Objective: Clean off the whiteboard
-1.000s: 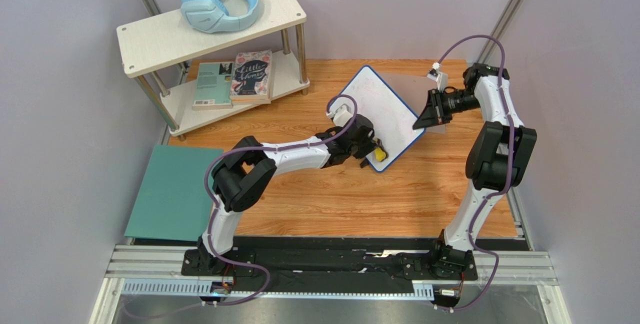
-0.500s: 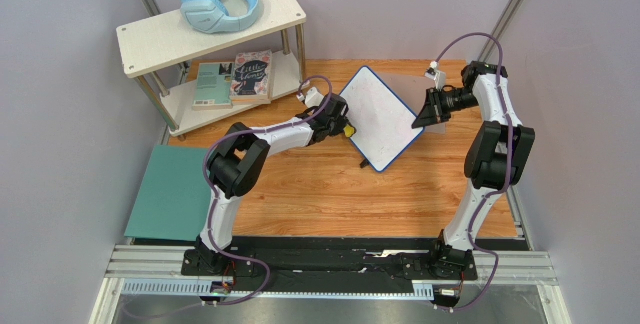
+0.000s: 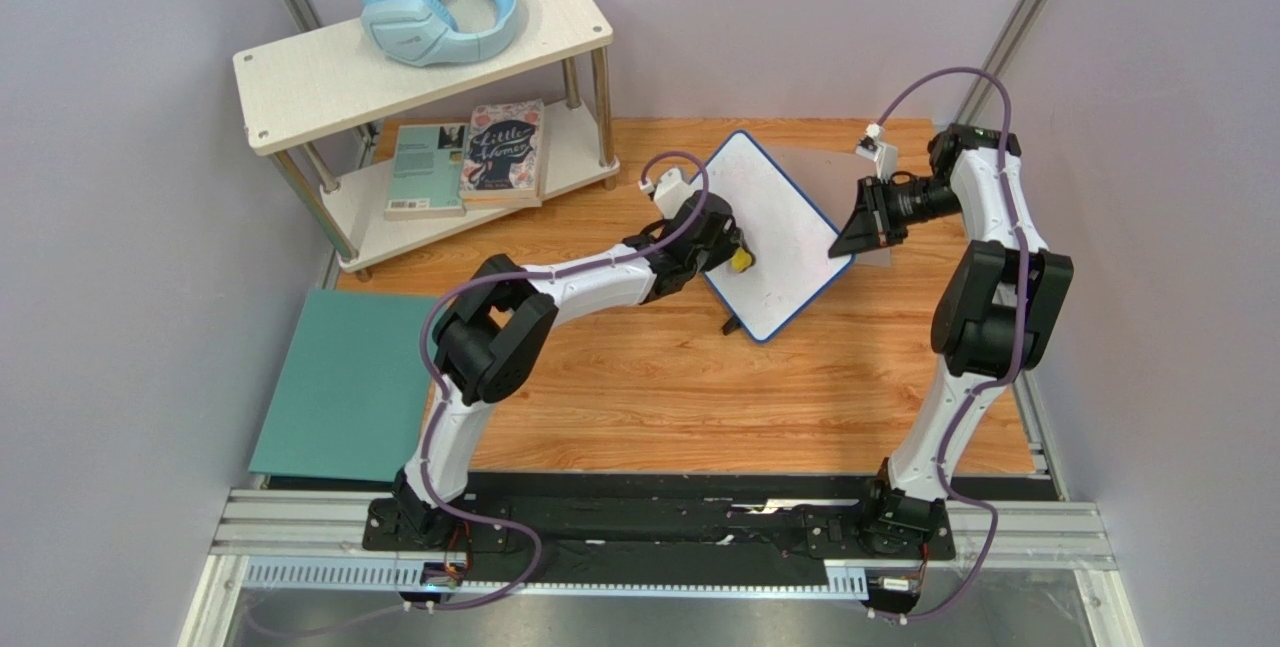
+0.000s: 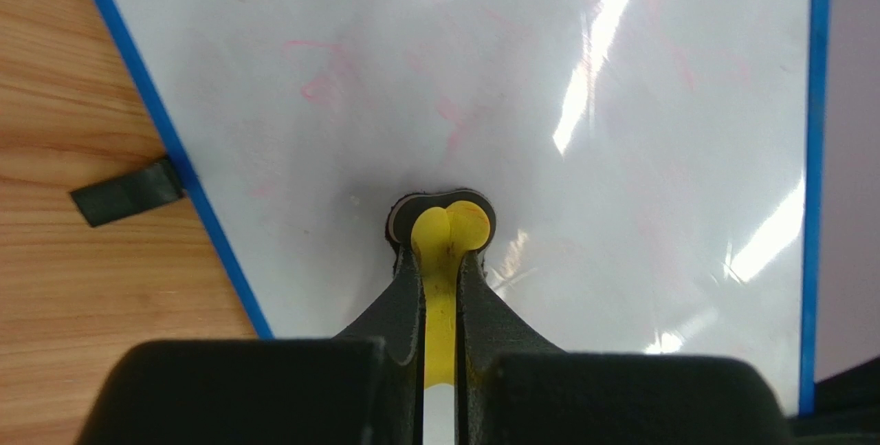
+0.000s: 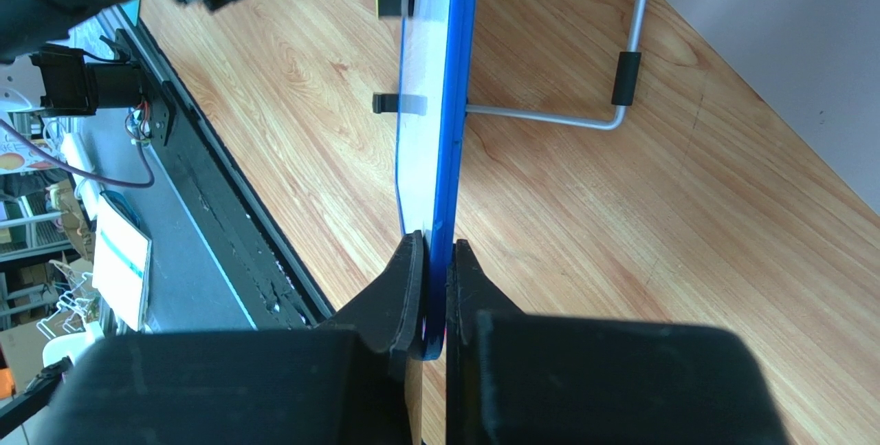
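Note:
The whiteboard (image 3: 781, 220) stands tilted on the wooden table, blue-framed, with faint pink scribbles (image 4: 320, 68) on its face. My left gripper (image 3: 732, 256) is shut on a yellow eraser (image 4: 451, 226), whose black pad presses against the board's face near its left-middle. In the left wrist view the left gripper (image 4: 442, 259) pinches the eraser's yellow handle. My right gripper (image 3: 845, 241) is shut on the board's right corner. In the right wrist view the right gripper (image 5: 434, 264) clamps the blue frame edge (image 5: 446, 105). The board's metal stand (image 5: 578, 120) shows behind it.
A white two-level shelf (image 3: 323, 70) stands at the back left, with blue headphones (image 3: 436, 2) on top and books (image 3: 469, 155) below. A teal mat (image 3: 353, 385) lies at the left. A black foot (image 4: 126, 192) sticks out from the board's lower edge.
My left gripper swept the eraser from the board's lower corner up to its left edge, then right onto the face. The right gripper and the board stayed put.

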